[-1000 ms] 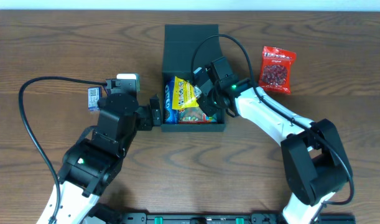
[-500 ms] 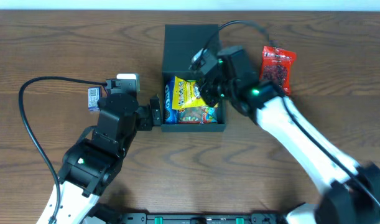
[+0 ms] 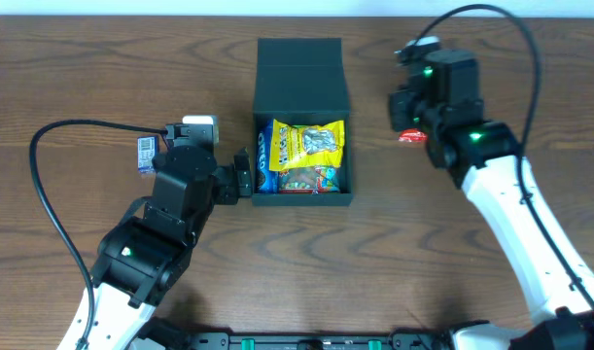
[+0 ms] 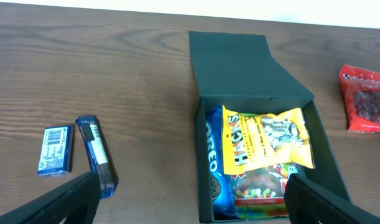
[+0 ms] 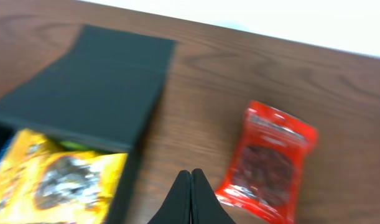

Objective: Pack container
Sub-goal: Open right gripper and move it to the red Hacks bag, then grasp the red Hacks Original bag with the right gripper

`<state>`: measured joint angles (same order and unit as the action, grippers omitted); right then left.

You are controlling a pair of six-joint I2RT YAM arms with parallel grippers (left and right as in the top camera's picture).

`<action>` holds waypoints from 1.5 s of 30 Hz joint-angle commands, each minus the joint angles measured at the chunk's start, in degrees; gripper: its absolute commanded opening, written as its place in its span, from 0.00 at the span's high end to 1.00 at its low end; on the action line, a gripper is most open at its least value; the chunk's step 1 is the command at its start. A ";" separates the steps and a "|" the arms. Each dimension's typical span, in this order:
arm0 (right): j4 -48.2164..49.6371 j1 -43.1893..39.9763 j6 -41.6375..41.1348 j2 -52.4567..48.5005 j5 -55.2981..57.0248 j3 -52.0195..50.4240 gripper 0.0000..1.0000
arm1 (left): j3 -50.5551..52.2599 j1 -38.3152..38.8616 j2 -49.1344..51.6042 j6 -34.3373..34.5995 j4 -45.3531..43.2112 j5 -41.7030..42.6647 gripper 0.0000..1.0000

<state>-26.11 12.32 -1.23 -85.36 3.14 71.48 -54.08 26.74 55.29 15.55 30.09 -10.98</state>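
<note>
Step looks like fetching the next snack. Left gripper (image 3: 243,177) spread wide, empty, at 8 o'clock of container (image 3: 303,117), which sits mid worktop (image 3: 83,58), open, yellow packet (image 3: 311,144) on top. Right gripper (image 5: 191,185) pressed together, empty, above red packet (image 5: 267,163) at container's 3 o'clock. Next: open, descend, pinch.

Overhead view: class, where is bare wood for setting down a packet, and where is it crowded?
Bare: the far-left table beyond the blue packets; the near strip in front of the container; the wood between container and red packet. Crowded: inside the container, already covered with packets.
</note>
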 commanded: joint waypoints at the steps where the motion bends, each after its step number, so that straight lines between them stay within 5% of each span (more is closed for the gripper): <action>1: -0.24 -4.35 -2.16 -1.44 1.60 0.07 0.96 | -1.16 -0.20 -0.33 -0.79 0.11 -1.22 0.05; 5: 0.00 -8.20 -3.85 -5.88 1.60 0.07 0.90 | -1.16 -0.20 -0.31 -0.79 0.11 -1.22 0.05; 8: 1.31 -9.42 -4.59 -10.54 1.60 0.07 0.54 | -1.16 -0.20 -0.31 -0.79 0.13 -1.22 0.04; 10: 3.06 -9.68 -5.64 -14.91 1.62 0.07 0.15 | -1.16 -0.20 -0.31 -0.79 0.13 -1.22 0.05; 13: 6.08 -9.68 -9.27 -19.89 4.39 0.07 0.01 | -1.16 -0.20 -0.31 -0.79 0.15 -1.22 0.05; 19: 10.08 -9.86 -16.04 -24.72 6.56 0.07 0.01 | -1.16 -0.20 -0.28 -0.79 0.13 -1.22 0.05; 32: 13.25 -10.64 -17.20 -31.04 6.56 0.07 0.01 | -1.16 -0.20 -0.28 -0.79 0.13 -1.25 0.05; 35: 13.18 -10.88 -17.20 -31.54 6.54 0.07 0.12 | -1.16 -0.20 -0.28 -0.79 0.13 -1.25 0.05; 45: 11.93 -10.88 -17.20 -31.58 6.51 0.07 0.76 | -1.16 -0.20 -0.28 -0.79 0.11 -1.25 0.05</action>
<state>-12.93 1.78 -17.96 -115.77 9.13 71.90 -54.08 26.74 55.29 15.55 30.20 -10.98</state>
